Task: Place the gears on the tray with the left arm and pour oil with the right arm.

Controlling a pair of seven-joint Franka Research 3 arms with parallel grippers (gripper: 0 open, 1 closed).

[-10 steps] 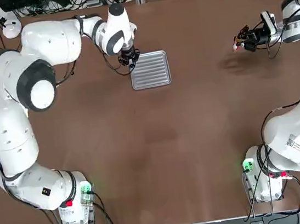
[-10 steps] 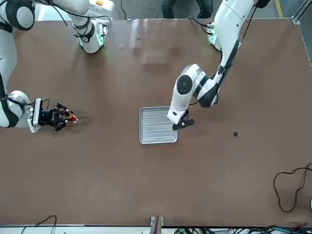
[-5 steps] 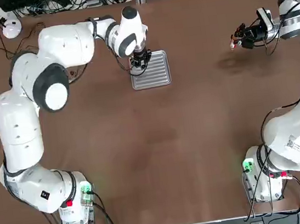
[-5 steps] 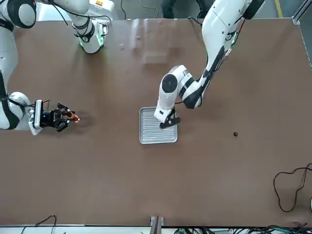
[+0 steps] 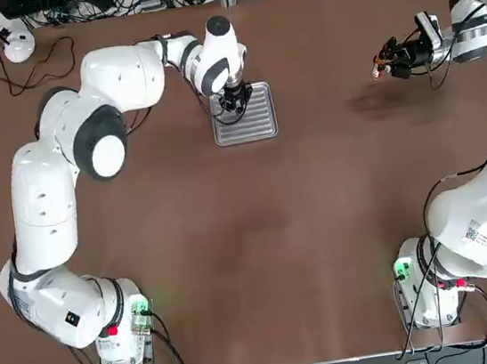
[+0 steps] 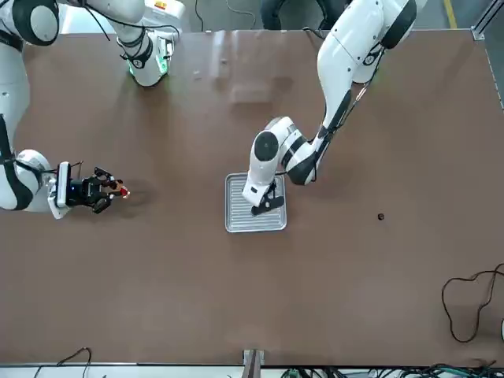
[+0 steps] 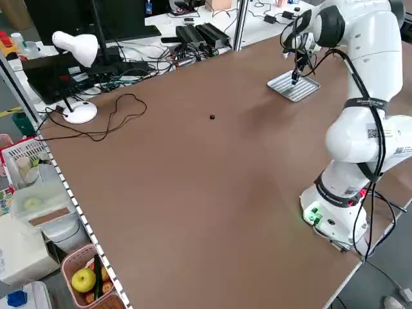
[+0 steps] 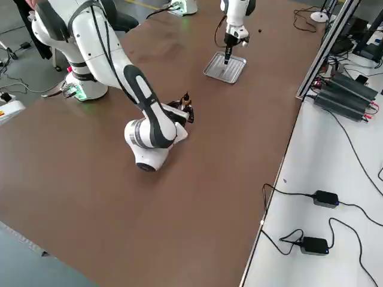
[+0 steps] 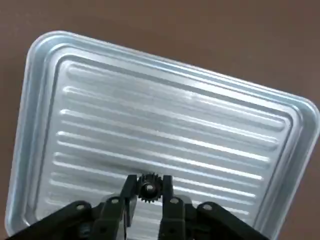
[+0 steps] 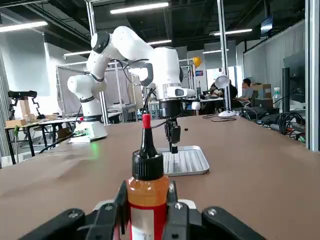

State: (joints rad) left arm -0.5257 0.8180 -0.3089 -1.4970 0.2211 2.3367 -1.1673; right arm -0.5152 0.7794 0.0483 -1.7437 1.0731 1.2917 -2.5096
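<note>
The ribbed silver tray [image 5: 258, 122] [image 6: 240, 218] lies at the far middle of the table. My left gripper [image 5: 233, 102] [image 6: 264, 204] hangs over the tray, pointing down. In the left wrist view it [image 9: 148, 185] is shut on a small dark toothed gear [image 9: 148, 189] just above the tray's grooves [image 9: 165, 115]. A second gear [image 6: 380, 216] [image 7: 212, 116] lies alone on the table, farther out on the left. At the far right, my right gripper [image 5: 396, 61] [image 10: 146, 200] is shut on the oil bottle [image 5: 383, 63] [image 10: 145, 189], above the table.
A white desk lamp [image 5: 17, 46] and loose cables [image 7: 116, 119] sit at the far left corner. Power bricks and cables [image 8: 326, 98] lie on the bench beyond the table's far edge. Both arm bases [image 5: 119, 328] stand at the near edge.
My left gripper has moved with the gear from beside the tray's left edge to over the tray. The right gripper with the bottle has shifted slightly farther away.
</note>
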